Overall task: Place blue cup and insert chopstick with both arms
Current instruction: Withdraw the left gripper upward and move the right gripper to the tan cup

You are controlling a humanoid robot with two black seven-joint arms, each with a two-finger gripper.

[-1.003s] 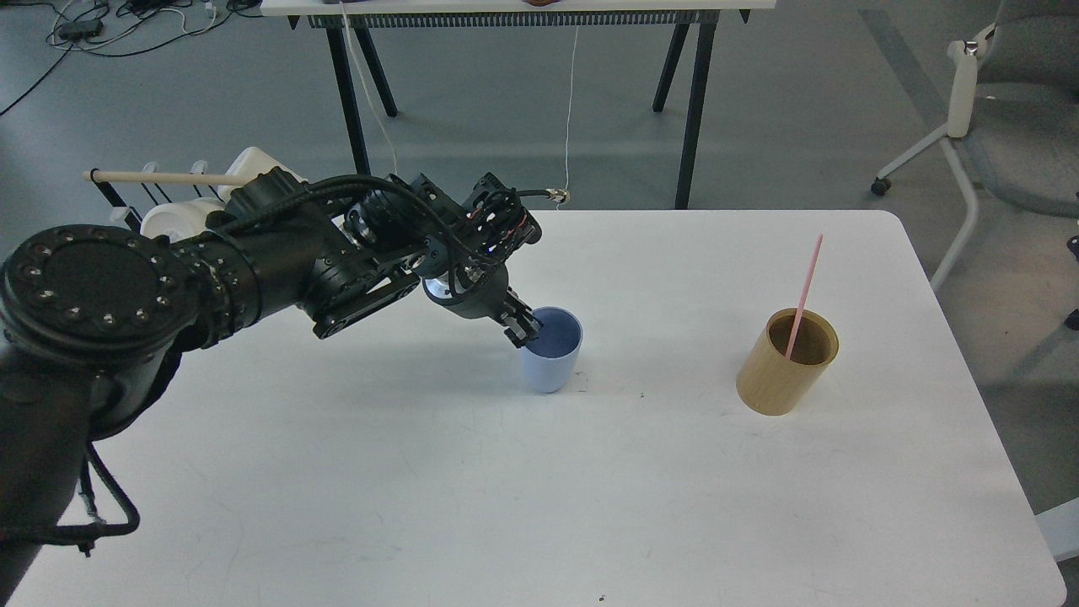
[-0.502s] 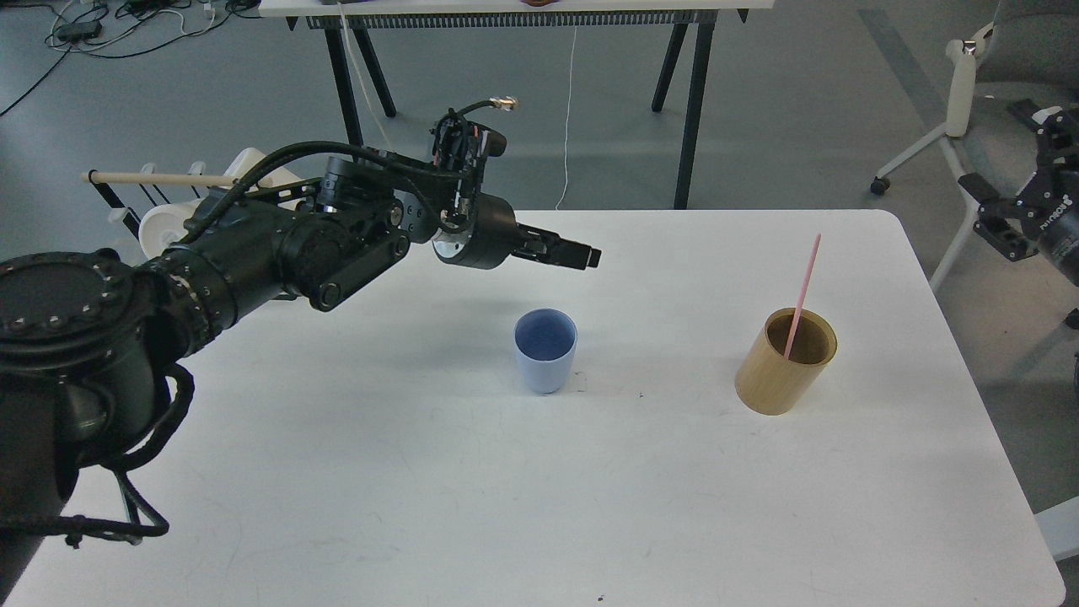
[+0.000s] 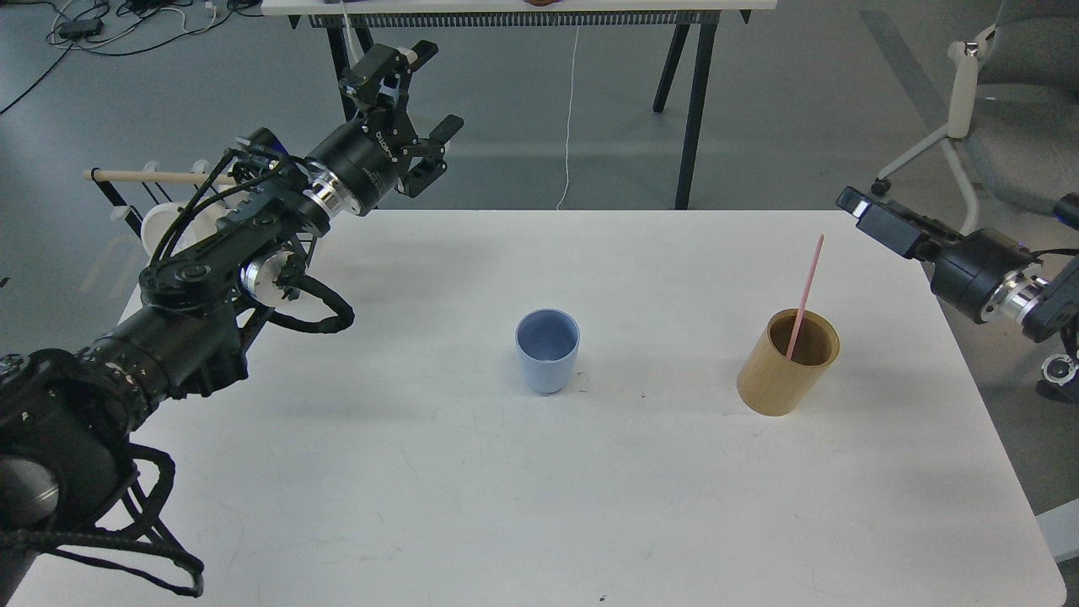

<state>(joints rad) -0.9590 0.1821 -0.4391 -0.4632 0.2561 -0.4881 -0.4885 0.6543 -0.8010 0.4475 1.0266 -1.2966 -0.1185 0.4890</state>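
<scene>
The blue cup (image 3: 548, 350) stands upright and alone in the middle of the white table (image 3: 421, 472). The pink chopstick (image 3: 805, 291) leans inside the tan wooden cylinder (image 3: 780, 379) to the cup's right, its upper end sticking out. My left gripper (image 3: 434, 91) is open and empty, raised above the table's far left edge, well away from the cup. My right gripper (image 3: 864, 211) reaches in from the right, above the table's right edge, a little right of the stick's top. It is seen side-on, so its fingers cannot be told apart.
A rack with white mugs (image 3: 164, 221) and a pale wooden rod (image 3: 160, 177) stands off the table's far left corner. A black-legged table (image 3: 687, 110) stands behind. An office chair (image 3: 969, 101) is at the far right.
My left gripper has let go of the blue cup, risen and drawn back to the far left. My right arm has come in from the right toward the pink stick.
</scene>
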